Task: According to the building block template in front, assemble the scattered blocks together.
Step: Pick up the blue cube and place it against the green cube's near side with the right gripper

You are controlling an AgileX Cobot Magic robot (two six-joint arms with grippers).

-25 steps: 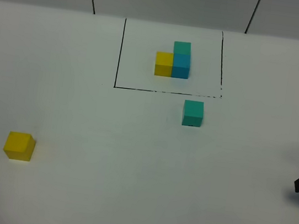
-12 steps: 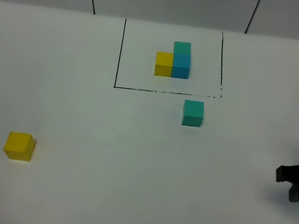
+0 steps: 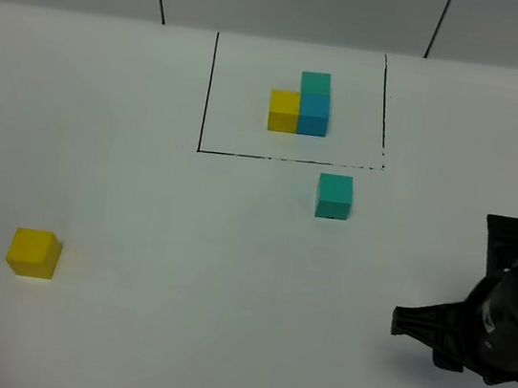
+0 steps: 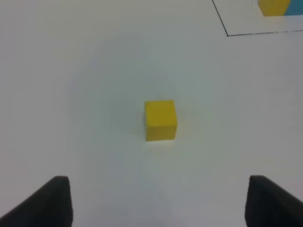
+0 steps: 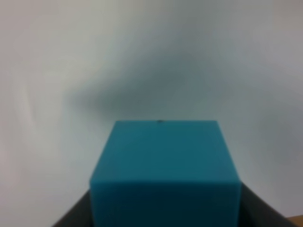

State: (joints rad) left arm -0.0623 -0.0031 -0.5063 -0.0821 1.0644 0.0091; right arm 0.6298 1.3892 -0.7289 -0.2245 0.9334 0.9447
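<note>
The building block template (image 3: pixel 301 103) is a yellow, blue and teal cluster standing inside a black drawn rectangle at the far middle. Of the scattered blocks, the teal one (image 3: pixel 334 195) sits just in front of the frame. The yellow one (image 3: pixel 34 252) lies at the near left. In the left wrist view the same yellow block (image 4: pixel 160 119) rests ahead of my left gripper (image 4: pixel 158 203), which is open and apart from it. My right gripper (image 3: pixel 410 323) reaches in at the lower right. It is shut on the sky blue block (image 5: pixel 165 175), which fills the right wrist view.
The white table (image 3: pixel 178 289) carries only these blocks and the drawn frame (image 3: pixel 206 100). A corner of the frame and the template's yellow cube (image 4: pixel 273 6) show in the left wrist view. The left arm is out of the exterior view.
My right arm has come in from the right edge toward the table's middle, carrying the blue block. The yellow and teal blocks have not moved.
</note>
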